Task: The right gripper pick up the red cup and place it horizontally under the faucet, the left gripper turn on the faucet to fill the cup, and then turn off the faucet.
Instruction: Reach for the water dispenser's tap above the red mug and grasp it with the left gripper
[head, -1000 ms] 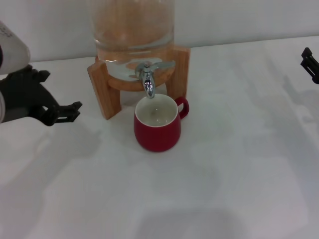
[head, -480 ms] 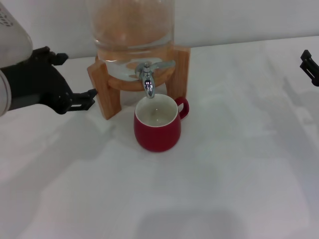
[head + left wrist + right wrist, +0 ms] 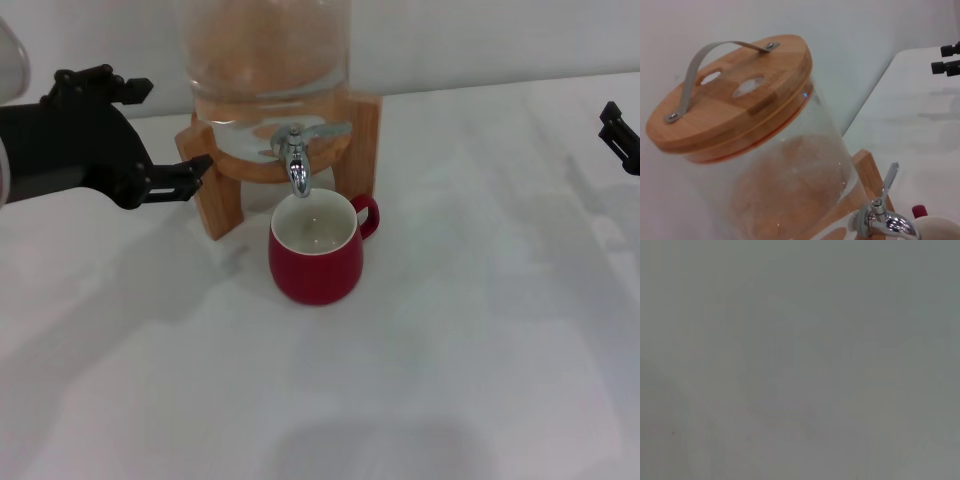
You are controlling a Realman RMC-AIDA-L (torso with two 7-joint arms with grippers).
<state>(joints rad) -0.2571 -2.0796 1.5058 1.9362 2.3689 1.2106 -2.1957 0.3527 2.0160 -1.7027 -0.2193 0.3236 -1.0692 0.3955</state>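
Left gripper (image 3: 170,135): fingers apart, empty, nearer arm.
Faucet (image 3: 297,150): lever lay sideways, off to its right (stand between).
Cup (image 3: 315,248): under spout.

A: Where is the red cup (image 3: 316,257) sitting?

B: It is standing upright directly below the faucet (image 3: 297,152) spout, its small loop handle pointing toward the robot's right. The cream-white inside is showing.

A: And the faucet?

B: The chrome spigot is projecting forward above the cup, its flat lever handle extending sideways, toward the robot's right.
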